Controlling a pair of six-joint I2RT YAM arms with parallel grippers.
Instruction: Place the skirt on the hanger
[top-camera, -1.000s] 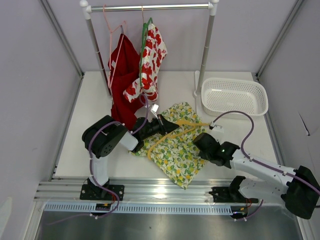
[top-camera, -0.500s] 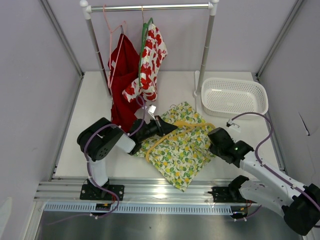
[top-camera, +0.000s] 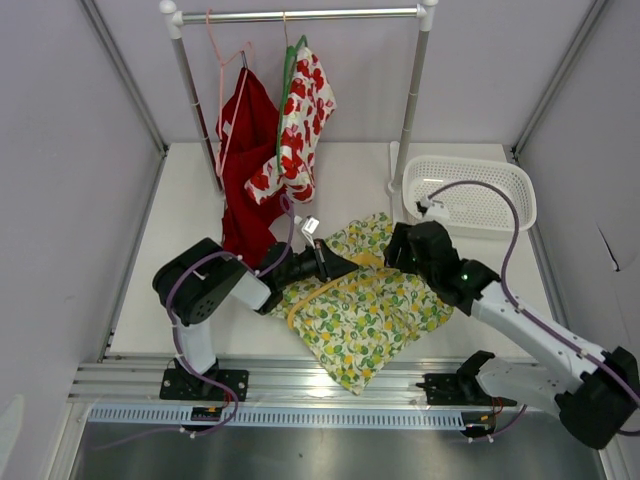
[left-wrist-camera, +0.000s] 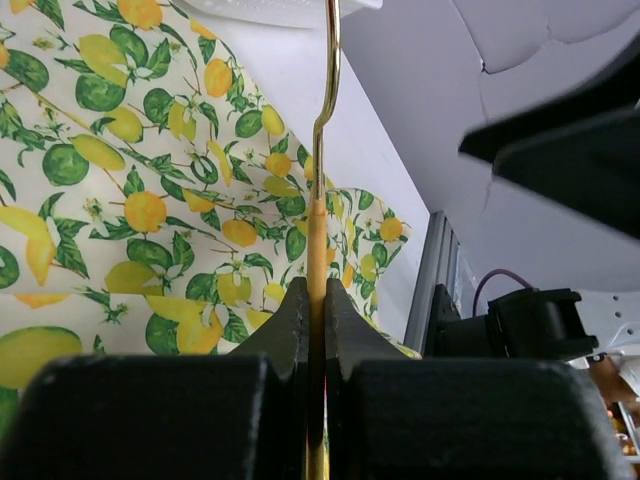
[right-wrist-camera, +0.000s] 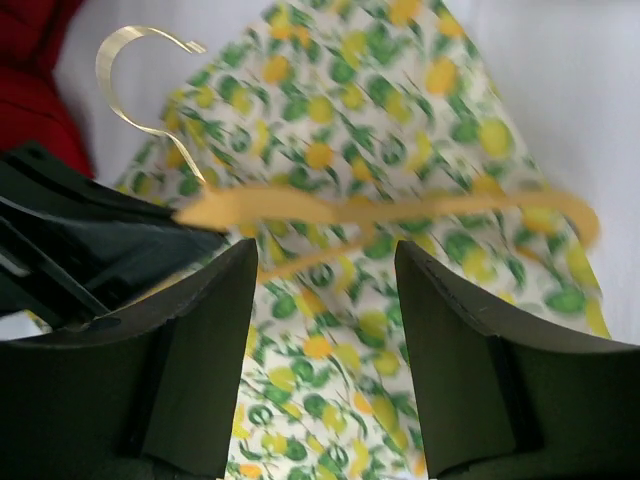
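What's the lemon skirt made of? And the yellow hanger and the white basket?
Skirt: soft thin cloth, maybe cotton, matte; it wrinkles and lies limp on the table. Hanger: smooth tan body, wood or plastic, hard to tell; its hook gleams like golden metal wire. Basket: white plastic, judging by its moulded, holey walls.

The left gripper (left-wrist-camera: 316, 305) pinches the hanger (left-wrist-camera: 317, 235) over the skirt (left-wrist-camera: 150, 200).

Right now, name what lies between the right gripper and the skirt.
The hanger, lying across the skirt under the open right gripper; the right wrist view shows it.
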